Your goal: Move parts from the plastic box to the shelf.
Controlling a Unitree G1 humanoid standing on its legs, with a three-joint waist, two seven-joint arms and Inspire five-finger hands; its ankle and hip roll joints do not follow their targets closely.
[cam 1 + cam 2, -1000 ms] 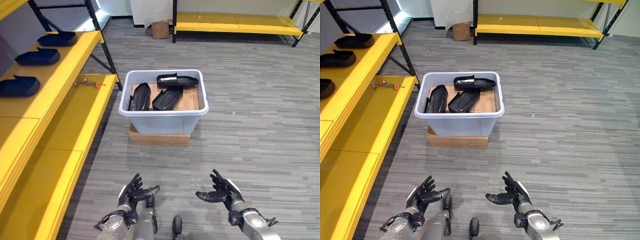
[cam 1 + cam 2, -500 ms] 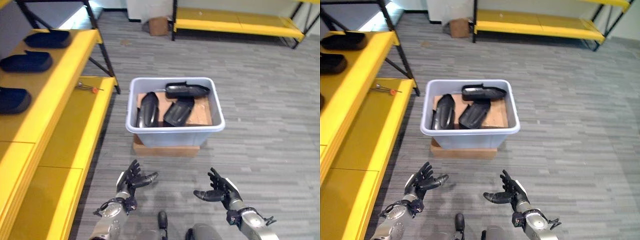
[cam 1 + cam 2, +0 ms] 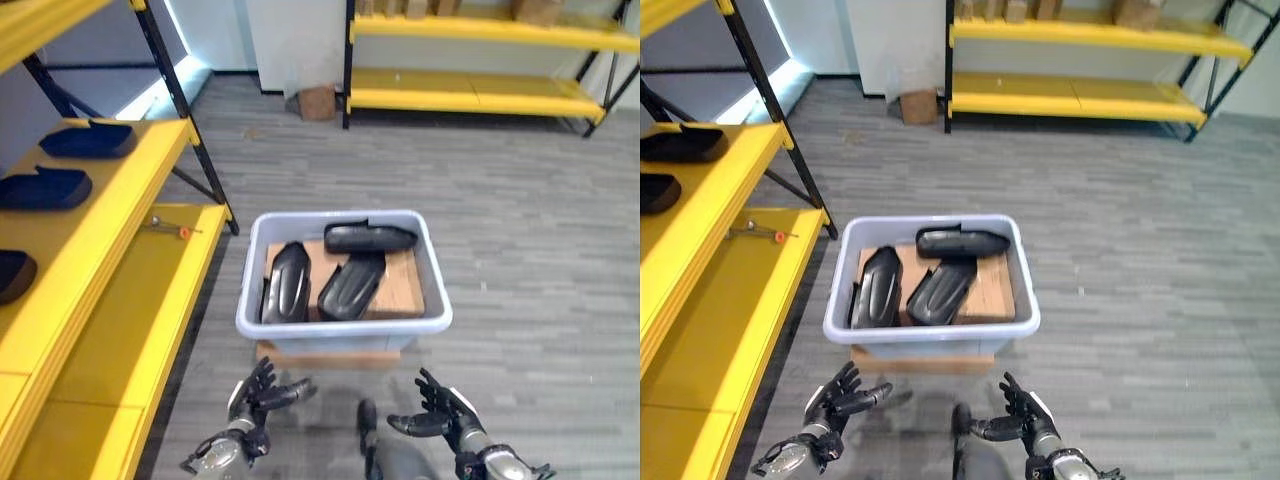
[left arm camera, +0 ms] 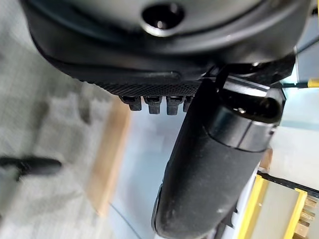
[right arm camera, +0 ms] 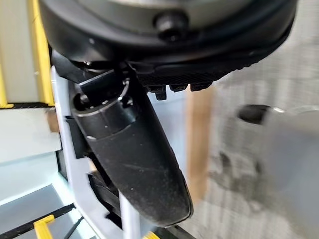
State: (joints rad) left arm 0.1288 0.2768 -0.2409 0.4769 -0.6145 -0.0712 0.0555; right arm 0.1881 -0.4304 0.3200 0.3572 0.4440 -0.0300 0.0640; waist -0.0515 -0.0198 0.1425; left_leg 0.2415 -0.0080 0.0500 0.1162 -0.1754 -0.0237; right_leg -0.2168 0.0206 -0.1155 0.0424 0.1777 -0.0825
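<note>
A pale grey plastic box [image 3: 342,326] stands on a flat cardboard carton [image 3: 330,355] on the floor in front of me. Inside it lie three black moulded parts [image 3: 286,283] [image 3: 351,284] [image 3: 368,237] on a sheet of cardboard. My left hand [image 3: 255,392] hovers low before the box's near left corner, fingers spread and empty. My right hand [image 3: 440,415] hovers before the near right corner, also open and empty. On the yellow shelf [image 3: 90,235] to my left sit several more black parts [image 3: 45,187] [image 3: 88,140].
The shelf's lower level [image 3: 150,300] carries a small tool with an orange tip [image 3: 168,227]. A second yellow rack [image 3: 480,90] stands along the far wall, with a small cardboard box [image 3: 318,101] on the floor beside it. Grey floor lies open right of the plastic box.
The camera has moved closer to the box and tilted up, so the box sits lower in view. Both hands stay open and now sit nearer the box's front wall.
</note>
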